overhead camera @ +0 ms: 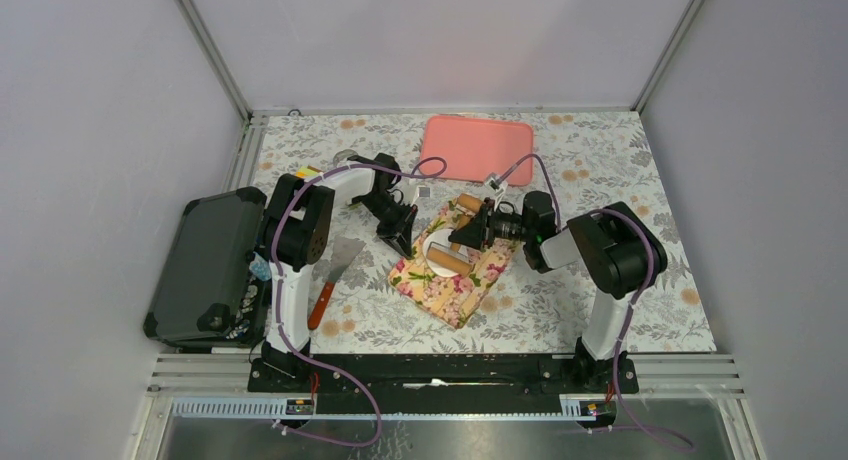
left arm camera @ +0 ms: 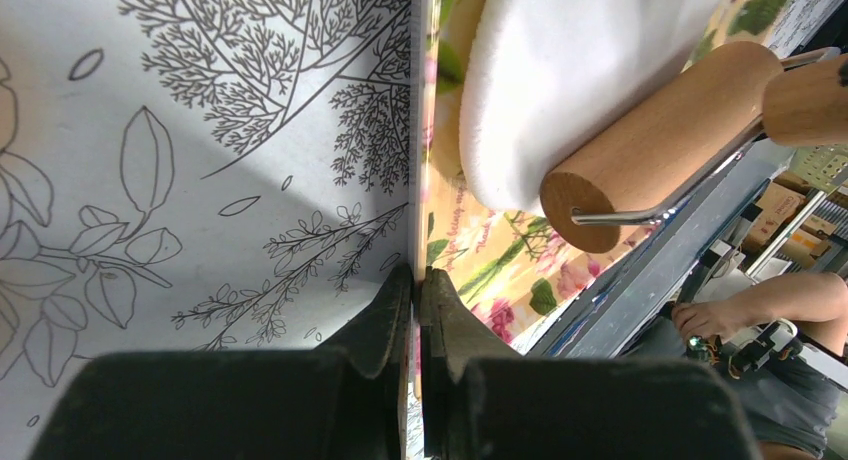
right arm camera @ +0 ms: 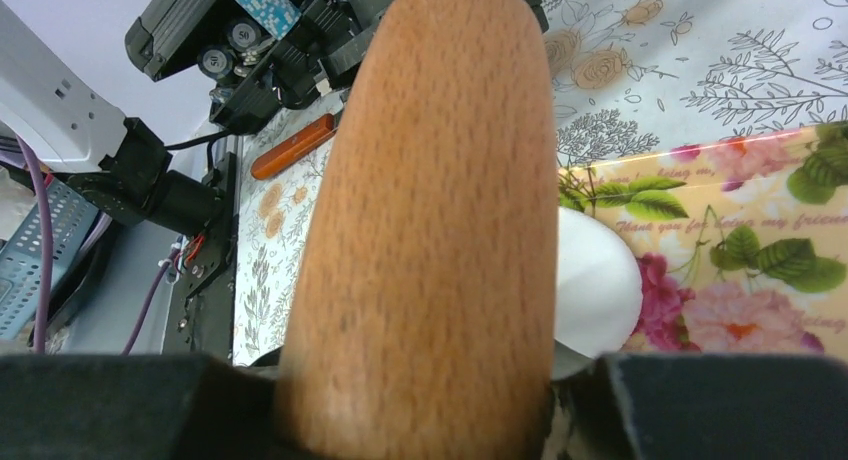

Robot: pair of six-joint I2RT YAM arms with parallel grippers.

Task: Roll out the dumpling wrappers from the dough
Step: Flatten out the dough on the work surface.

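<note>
Partly, roller (left arm camera: 660, 130) hides dough (left arm camera: 560, 80); left jaws pinch mat (left arm camera: 480, 270), right jaws clamp roller handle (right arm camera: 430, 230).

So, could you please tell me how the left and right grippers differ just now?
The left gripper is pinched shut on the edge of the floral mat; the right gripper is closed round the handle of the rolling pin. The left touches no dough; the right's pin rests on it. Both are gripping something.

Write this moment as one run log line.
left claw: shut on floral mat edge | right claw: holds rolling pin | rolling pin: on dough | dough: on floral mat
</note>
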